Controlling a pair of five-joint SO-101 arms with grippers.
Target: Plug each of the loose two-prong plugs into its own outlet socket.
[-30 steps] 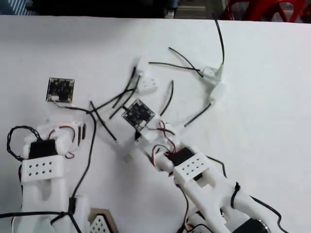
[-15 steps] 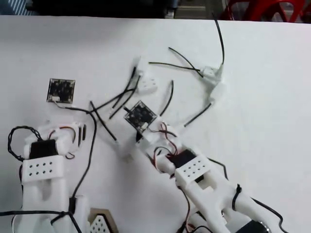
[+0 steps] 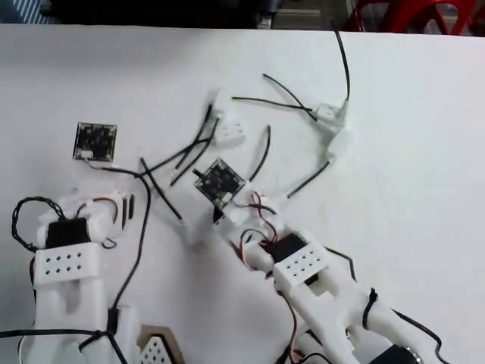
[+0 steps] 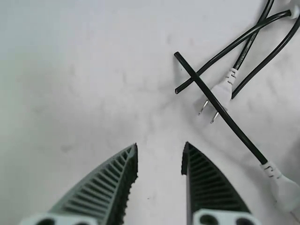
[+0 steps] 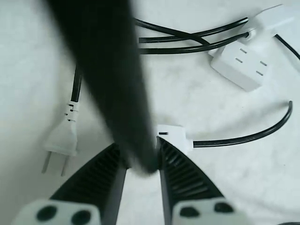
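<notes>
Nearest the lens, the right gripper (image 5: 139, 146) has its jaws narrow, pinched on a black cord (image 5: 108, 70) that runs up close past the camera. Just past one fingertip, touching or nearly so, is a small white socket end (image 5: 174, 137); its own cord leads off sideways. On the other side of the jaws a white two-prong plug (image 5: 61, 139) lies flat on the table (image 5: 28, 56), prongs pointing back toward the gripper. Farther ahead is a white outlet block (image 5: 240, 65), slots up, with one cord entering it.

The left gripper (image 4: 160, 146) has its jaws moderately parted over the white table. Ahead and off to one side lies a white pronged plug (image 4: 222, 91), prongs toward the jaws. A straight black lead (image 4: 243, 140) crosses over it and ends in a white connector (image 4: 281, 190).
</notes>
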